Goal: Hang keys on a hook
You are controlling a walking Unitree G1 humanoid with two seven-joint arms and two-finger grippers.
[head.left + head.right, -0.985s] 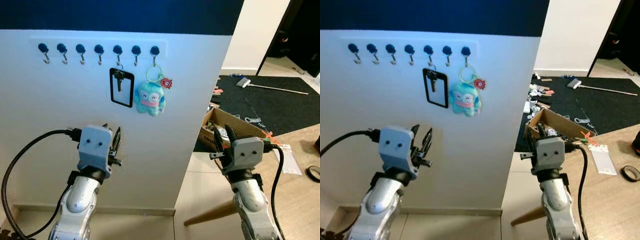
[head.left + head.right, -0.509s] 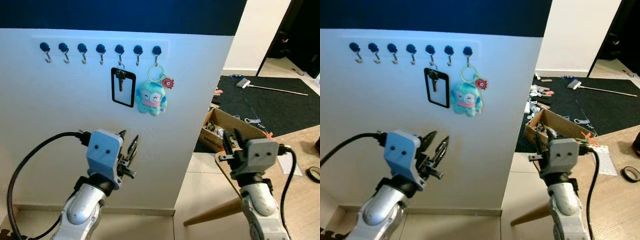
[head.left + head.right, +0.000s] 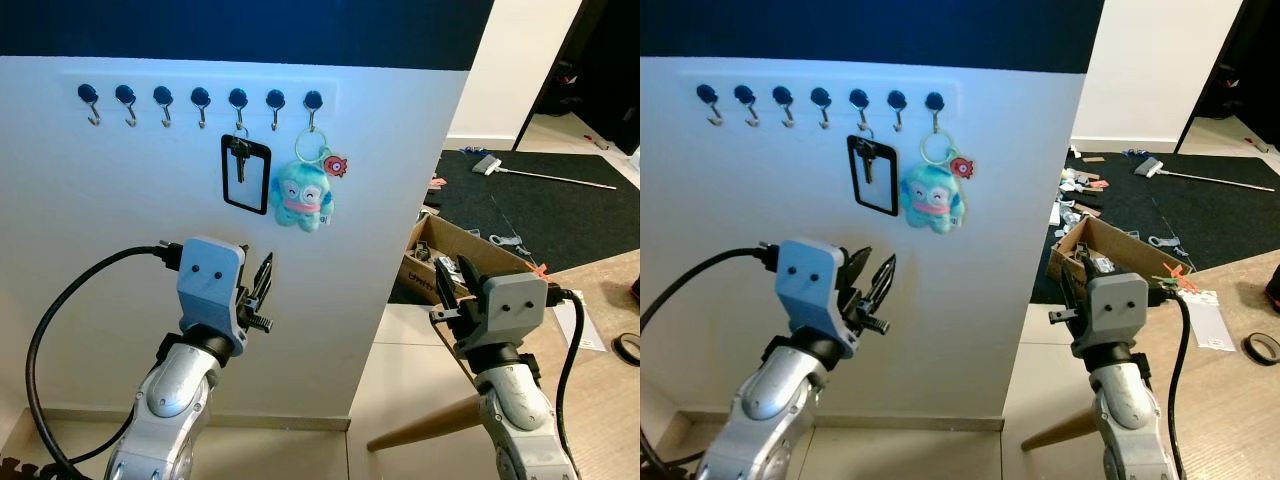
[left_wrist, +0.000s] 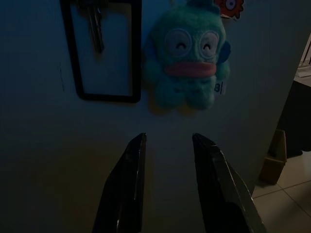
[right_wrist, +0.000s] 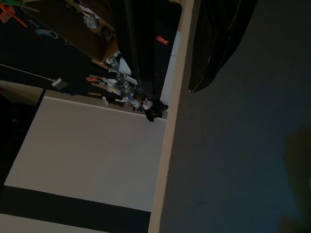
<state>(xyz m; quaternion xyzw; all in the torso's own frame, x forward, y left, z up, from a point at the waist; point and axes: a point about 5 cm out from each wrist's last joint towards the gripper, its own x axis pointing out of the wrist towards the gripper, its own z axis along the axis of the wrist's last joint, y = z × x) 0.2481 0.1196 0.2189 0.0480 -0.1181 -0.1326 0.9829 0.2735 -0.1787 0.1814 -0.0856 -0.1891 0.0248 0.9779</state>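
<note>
Cardboard box [image 3: 455, 248] beside black rug [image 3: 560, 215]

**Keys on the hook rail**

A row of seven hooks [image 3: 200, 103] with dark round heads runs along the white wall. The keys [image 3: 239, 158] hang from the fifth hook [image 3: 238, 104] counting from the left, a dark bunch dangling straight down inside a black rectangular loop [image 3: 245, 175] that lies flat against the wall. Just beside them, on the seventh hook [image 3: 312, 106], a ring carries a teal plush toy [image 3: 303, 196] (smiling face, pink mouth) and a small red charm [image 3: 335, 165].
</note>
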